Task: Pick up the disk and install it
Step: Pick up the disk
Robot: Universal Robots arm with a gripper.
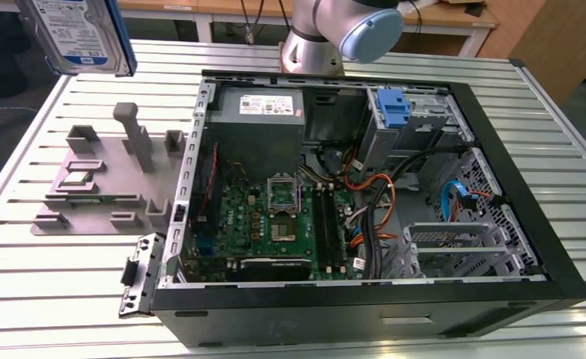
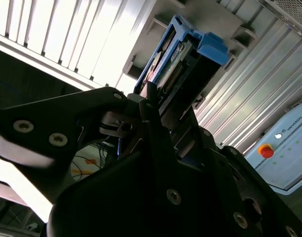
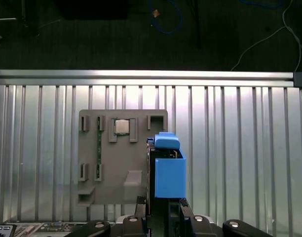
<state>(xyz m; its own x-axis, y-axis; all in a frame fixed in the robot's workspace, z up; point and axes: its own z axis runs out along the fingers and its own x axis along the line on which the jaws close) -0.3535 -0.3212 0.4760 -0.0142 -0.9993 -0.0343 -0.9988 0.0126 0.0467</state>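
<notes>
Gripper (image 3: 163, 205) with the disk (image 3: 169, 173) above ribbed metal table (image 3: 240, 148), dark floor (image 3: 92, 39) beyond

The ribbed metal tabletop (image 1: 33, 314) carries a grey fixture plate (image 1: 113, 168) toward the exterior view's left, with an open black computer case (image 1: 373, 303) just beside it. Both rest flat on the slats.

"Where is the disk (image 1: 73, 34)?"

"Between my fingers (image 2: 150, 101), up over the counter (image 1: 33, 247) at the exterior view's left, above the edge of the fixture plate (image 1: 93, 187)."

"And the computer case (image 1: 373, 314)?"

"On the counter, just right of the plate in that view. Inside it, the motherboard (image 1: 272, 217) lies on the left, the power supply (image 1: 257, 120) behind it, and the drive cage (image 1: 412, 120) at the far right."
</notes>
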